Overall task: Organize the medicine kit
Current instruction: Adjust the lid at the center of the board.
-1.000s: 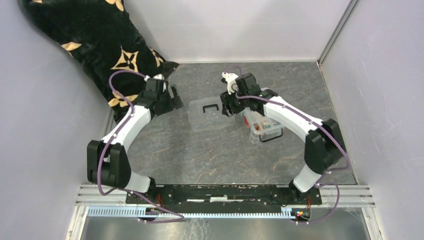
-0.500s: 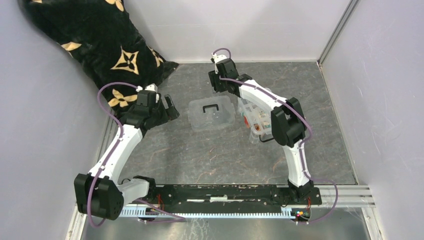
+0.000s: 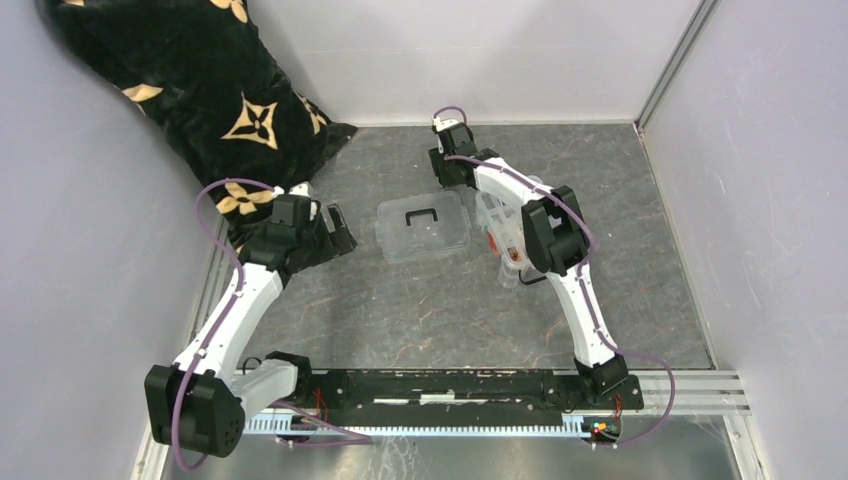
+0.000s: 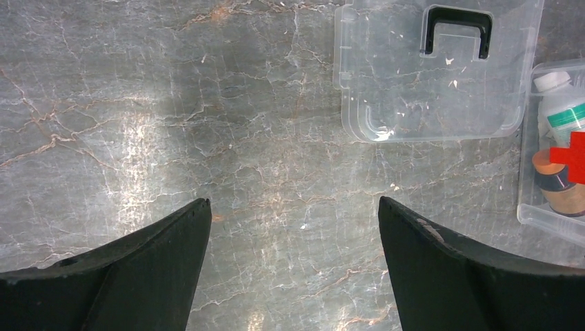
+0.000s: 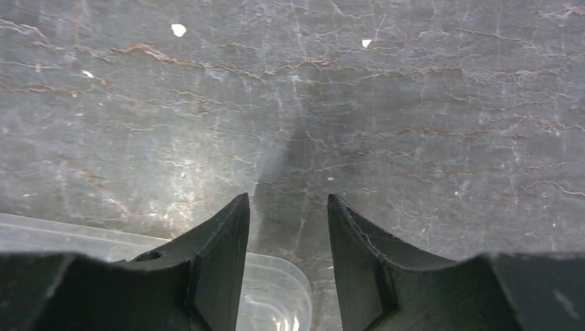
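Note:
The medicine kit box point(image 3: 512, 243), clear with a red cross, stands open right of centre, partly under my right arm. In the left wrist view its edge point(image 4: 528, 210) shows a red cross point(image 4: 571, 156), a white bottle point(image 4: 557, 103) and a brown roll point(image 4: 552, 181) inside. Its flat clear lid point(image 3: 423, 228) with a black handle point(image 3: 424, 212) lies on the table left of the box; the left wrist view also shows the lid point(image 4: 421, 89). My left gripper point(image 3: 336, 226) point(image 4: 293, 207) is open and empty, left of the lid. My right gripper point(image 3: 447, 166) point(image 5: 286, 200) is open and empty, just beyond the lid's far edge.
A black cloth with gold flowers point(image 3: 200, 85) fills the far left corner, close behind my left arm. Grey walls close in the table at the back and both sides. A clear plastic corner point(image 5: 279, 296) shows under my right fingers.
My right gripper has swung from over the lid and box to the far side of the lid. My left gripper has drawn back toward me and a little left.

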`<state>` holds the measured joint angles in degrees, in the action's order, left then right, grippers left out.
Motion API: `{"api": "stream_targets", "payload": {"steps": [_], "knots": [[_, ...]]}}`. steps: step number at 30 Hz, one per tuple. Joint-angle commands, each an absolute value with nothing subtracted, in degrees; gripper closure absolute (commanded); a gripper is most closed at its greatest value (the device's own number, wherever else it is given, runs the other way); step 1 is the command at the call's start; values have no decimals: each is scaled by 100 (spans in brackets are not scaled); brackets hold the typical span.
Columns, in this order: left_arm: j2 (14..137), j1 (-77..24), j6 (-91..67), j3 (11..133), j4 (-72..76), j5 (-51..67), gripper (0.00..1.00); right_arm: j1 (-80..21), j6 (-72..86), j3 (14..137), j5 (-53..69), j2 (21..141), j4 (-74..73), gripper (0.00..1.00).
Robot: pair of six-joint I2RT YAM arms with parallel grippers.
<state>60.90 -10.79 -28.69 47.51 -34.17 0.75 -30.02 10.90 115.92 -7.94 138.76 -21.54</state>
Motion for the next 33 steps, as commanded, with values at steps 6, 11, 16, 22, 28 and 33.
{"api": "stream_targets", "payload": {"steps": [6, 11, 16, 22, 28, 33], "knots": [[5989, -1099, -2928, 4790, -3373, 177, 4, -2993, 509, 12004, -425, 14045, -2893, 54], [6034, -1099, -2933, 4791, -3351, 205, 3, -3090, 273, 11912, -223, 13993, -3383, 61], [6056, -1101, -2977, 4674, -3215, 389, 3, -3310, 178, 11411, -246, 13624, -3373, 65], [6075, -1107, -3177, 4423, -3057, 545, 3, -3621, 192, 10990, -266, 13266, -3686, 70], [6112, -1154, -3431, 4063, -2728, 762, 3, -3789, 349, 9619, -95, 12417, -3459, 72], [6316, -1285, -3560, 3825, -2441, 861, 3, -3995, 534, 8470, 302, 11677, -3117, 71]]}}
